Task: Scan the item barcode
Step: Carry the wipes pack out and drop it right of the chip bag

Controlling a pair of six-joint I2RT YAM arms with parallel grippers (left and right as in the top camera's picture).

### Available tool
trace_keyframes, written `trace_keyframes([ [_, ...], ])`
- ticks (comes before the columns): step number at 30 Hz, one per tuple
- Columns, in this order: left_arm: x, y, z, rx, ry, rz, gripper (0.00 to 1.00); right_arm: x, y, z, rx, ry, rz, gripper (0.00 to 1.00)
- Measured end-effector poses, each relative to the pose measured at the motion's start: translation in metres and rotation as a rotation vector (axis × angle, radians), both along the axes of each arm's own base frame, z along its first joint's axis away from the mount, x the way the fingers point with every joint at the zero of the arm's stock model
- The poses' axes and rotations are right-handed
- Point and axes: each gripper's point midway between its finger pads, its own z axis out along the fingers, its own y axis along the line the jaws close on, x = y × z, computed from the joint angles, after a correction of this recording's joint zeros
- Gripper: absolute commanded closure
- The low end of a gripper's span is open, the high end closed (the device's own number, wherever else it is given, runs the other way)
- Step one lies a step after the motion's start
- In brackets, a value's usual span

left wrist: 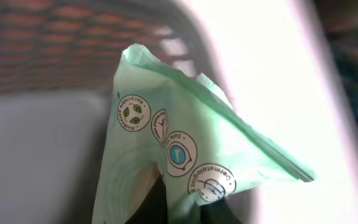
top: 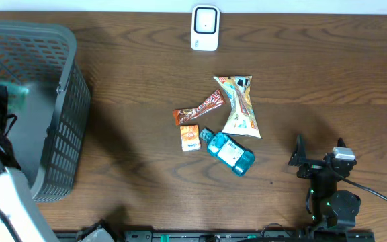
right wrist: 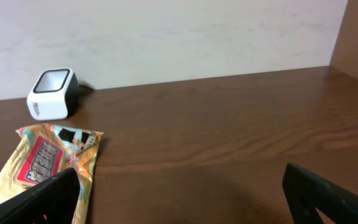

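Left pincer (left wrist: 186,213) clamps green packet (left wrist: 166,143) over basket (top: 62,134).

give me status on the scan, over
left gripper shut on green packet, above basket. right gripper open, empty. nothing blocking scanner.
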Motion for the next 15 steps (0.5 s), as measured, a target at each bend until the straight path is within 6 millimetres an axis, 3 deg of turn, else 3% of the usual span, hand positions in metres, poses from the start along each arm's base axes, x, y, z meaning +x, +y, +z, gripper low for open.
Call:
trace_keyframes([
  [3,0.003,-0.042,0.041,0.099,-0.116,-0.144,0.93,0.0,0.0,0.0,0.0,0.0,0.0,0.01],
  [4,0.005,-0.066,0.054,0.134,-0.155,-0.228,0.93,0.0,0.0,0.0,0.0,0.0,0.0,0.01],
  [7,0.014,-0.124,0.062,0.216,-0.175,-0.456,0.93,0.0,0.0,0.0,0.0,-0.001,0.0,0.01],
  [10,0.022,-0.201,0.046,0.29,-0.145,-0.765,0.93,0.0,0.0,0.0,0.0,-0.001,0.0,0.01],
  [15,0.029,-0.304,-0.013,0.366,-0.021,-1.181,0.93,0.0,0.0,0.0,0.0,-0.001,0.0,0.01],
])
